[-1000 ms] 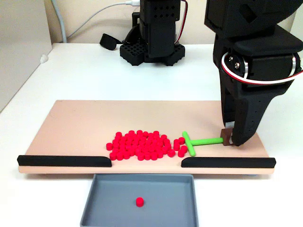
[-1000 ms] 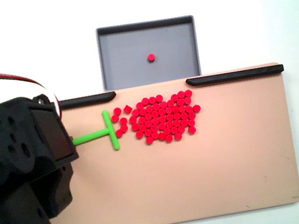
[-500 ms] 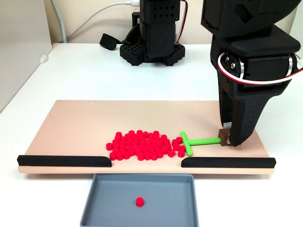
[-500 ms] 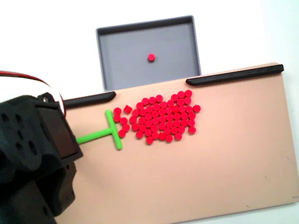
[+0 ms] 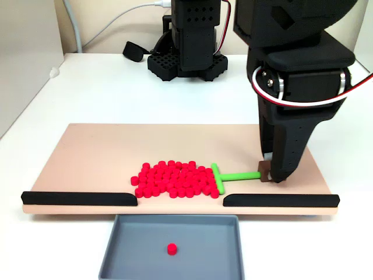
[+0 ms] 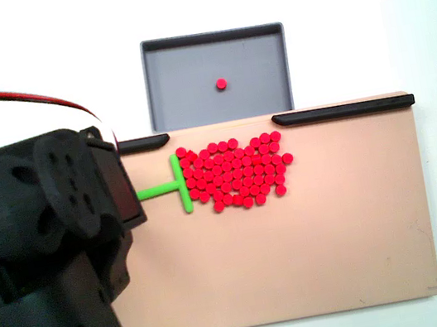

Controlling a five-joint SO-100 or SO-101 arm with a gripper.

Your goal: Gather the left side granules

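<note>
Holding the green T-shaped stick [image 5: 228, 175] by the tail end of its stem, my gripper [image 5: 273, 174] is clamped on it down near the beige board [image 5: 93, 151]. The crossbar of the stick is pressed right up against the granules [image 5: 173, 179], on the right side of the pile in the front fixed view. From above it's flipped: the stick [image 6: 170, 187] sits on the left of the granules [image 6: 235, 173], and my arm's black body covers the end of the stem, so you can't actually see the grip from there.

The pile is one tight cluster on the board, sitting just behind the gap between the two black rails. The left black rail [image 5: 79, 199] and the right black rail [image 5: 281, 200] run along the front edge of the board, and the pile lines up roughly with the opening between them, a bit toward the left rail. The crossbar's near tip almost touches the end of the right rail.

Just past the gap is the grey tray [image 5: 116, 251], butted up near the board's edge, with a single red pellet [image 5: 171, 249] inside, well apart from the pile.

Behind the board there's the arm's black base [image 5: 186, 64] and a white cable [image 5: 125, 17] running against the wall behind the white table [image 5: 35, 111].
</note>
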